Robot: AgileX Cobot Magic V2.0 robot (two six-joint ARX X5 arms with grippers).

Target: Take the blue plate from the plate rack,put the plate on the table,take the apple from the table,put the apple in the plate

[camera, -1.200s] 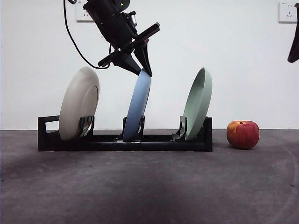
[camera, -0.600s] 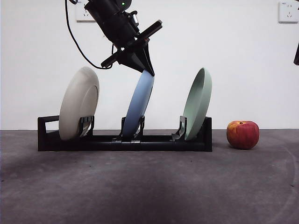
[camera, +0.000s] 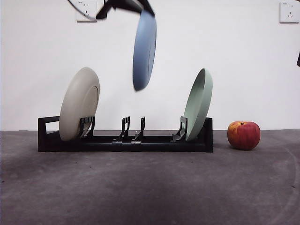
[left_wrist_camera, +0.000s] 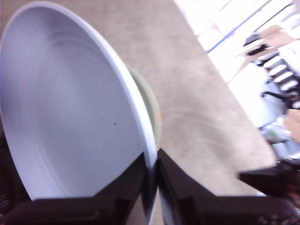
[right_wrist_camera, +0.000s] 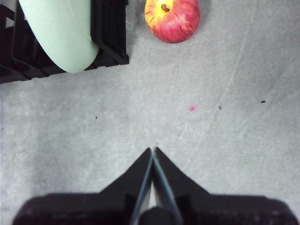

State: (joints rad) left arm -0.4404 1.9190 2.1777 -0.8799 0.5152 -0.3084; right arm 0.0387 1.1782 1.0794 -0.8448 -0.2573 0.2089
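The blue plate (camera: pixel 144 49) hangs on edge in the air, well above the black plate rack (camera: pixel 124 139) and clear of its middle slot. My left gripper (camera: pixel 144 8) is shut on the plate's top rim, mostly out of the front view. In the left wrist view the jaws pinch the blue plate's rim (left_wrist_camera: pixel 151 176), with the plate's face (left_wrist_camera: pixel 65 112) filling the left part of the frame. The apple (camera: pixel 243 135) sits on the table (camera: pixel 150 187) right of the rack; it also shows in the right wrist view (right_wrist_camera: pixel 172 18). My right gripper (right_wrist_camera: pixel 153 157) is shut and empty, high above the table.
A cream-white plate (camera: pixel 79 103) stands in the rack's left slot and a pale green plate (camera: pixel 198 104) in its right slot; the green plate also shows in the right wrist view (right_wrist_camera: pixel 61 33). A white wall with sockets is behind.
My left gripper has lifted the blue plate straight up out of the rack's middle slot, which now stands empty. The arm has risen almost out of the front view.
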